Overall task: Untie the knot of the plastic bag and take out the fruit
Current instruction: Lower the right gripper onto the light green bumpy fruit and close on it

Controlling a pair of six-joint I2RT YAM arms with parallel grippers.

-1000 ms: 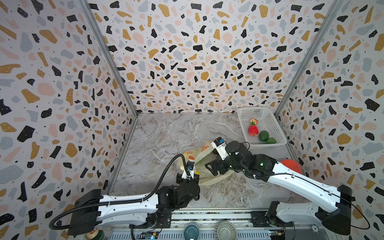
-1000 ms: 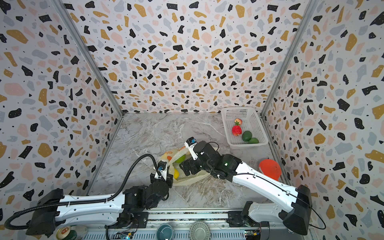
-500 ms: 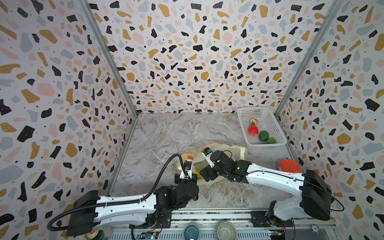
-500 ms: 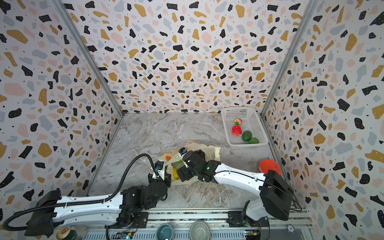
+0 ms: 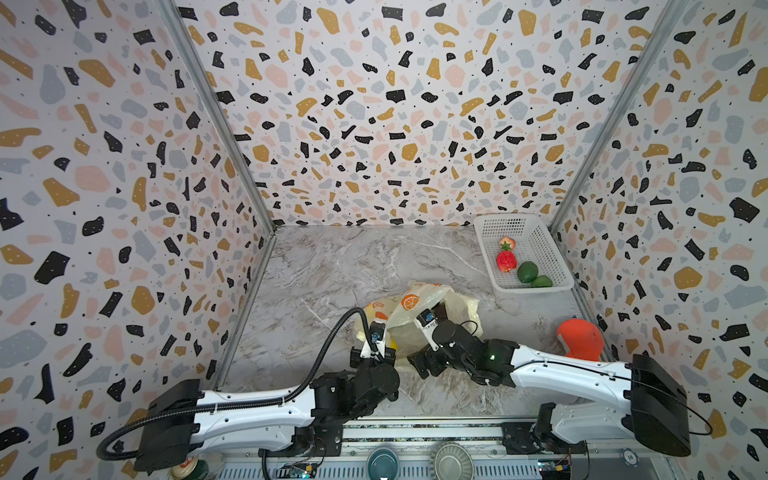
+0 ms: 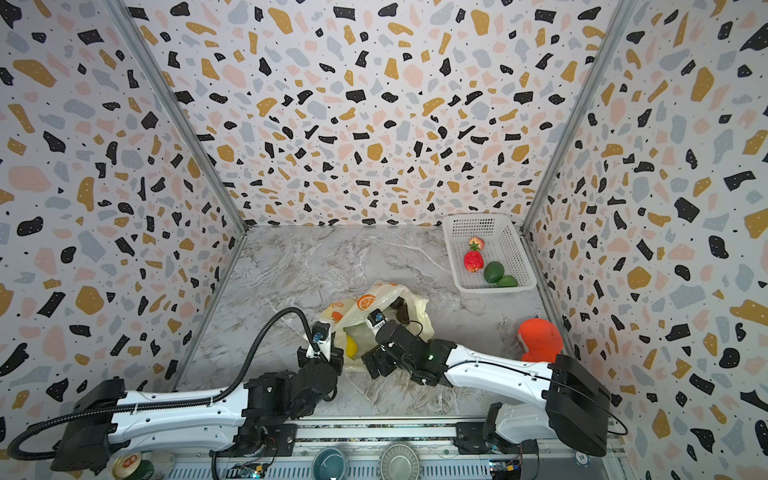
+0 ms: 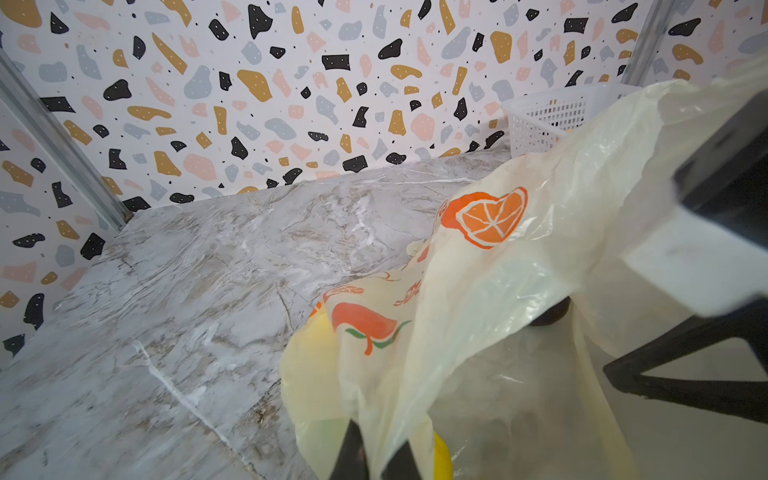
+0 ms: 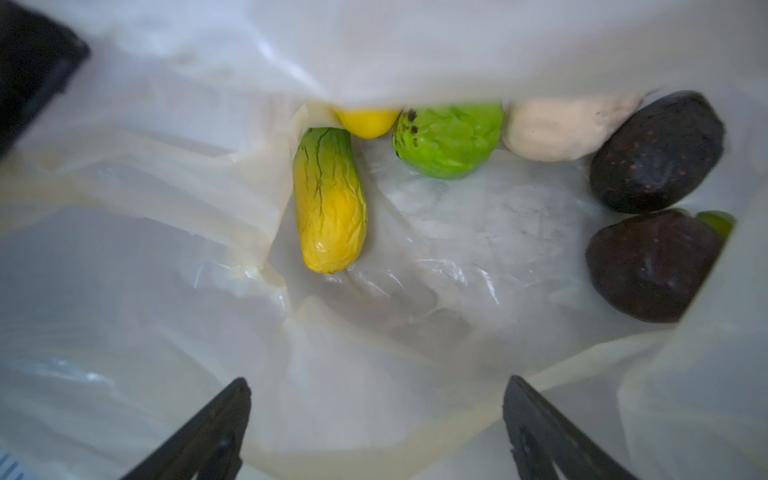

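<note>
Reaching into the plastic bag (image 5: 419,307), which lies open-mouthed on the marble table (image 5: 332,270) between the arms, the right gripper (image 8: 376,384) hangs with jaws wide apart and empty. The left gripper (image 7: 376,457) is clamped on the bag's rim, holding it up. The untying looks done and emptying is in hand; the next move calls for settling over the yellow-green fruit (image 8: 330,203) and closing gently, clear of loose film.

R gripper (image 8: 376,382) lower, now in bag (image 5: 432,297)

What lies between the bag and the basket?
Nothing: only bare marble table separates the bag from the basket, as both top views show.
</note>
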